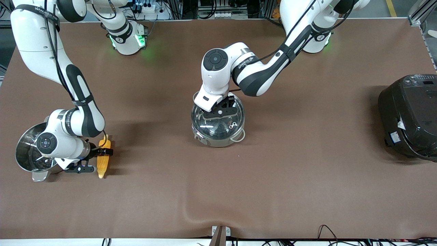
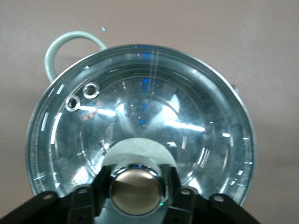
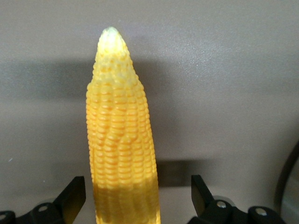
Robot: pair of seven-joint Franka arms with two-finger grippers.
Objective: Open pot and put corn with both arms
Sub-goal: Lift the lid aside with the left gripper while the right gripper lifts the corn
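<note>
Brown cloth is covering a wide table (image 1: pixel 273 191) that is being viewed from high up, with the robot bases along the top edge. Nearest the front camera, at the right arm's end of the table, the corn (image 1: pixel 103 157) is lying flat, its long axis running roughly toward and away from the camera. The right gripper (image 1: pixel 93 160) is being held low at the cob, fingers spread apart, one on each side and not yet touching it. A steel steamer pot (image 1: pixel 25 150) is sitting just beside that gripper, partly hidden by the arm. Farther from the camera, near the table's middle, the pot (image 1: pixel 218 131) is standing with its glass lid (image 1: pixel 218 119) on, and the left gripper (image 1: pixel 221 111) is being held down over the lid. A black rice cooker (image 1: pixel 411 116) is resting at the left arm's end. The right wrist view is showing what the front view cannot: the corn (image 3: pixel 122 144) centred in the gap with space beside each fingertip (image 3: pixel 72 198). The left wrist view is showing the copper-coloured knob (image 2: pixel 135 192) seated between the fingers, which are not yet closed against it.
</note>
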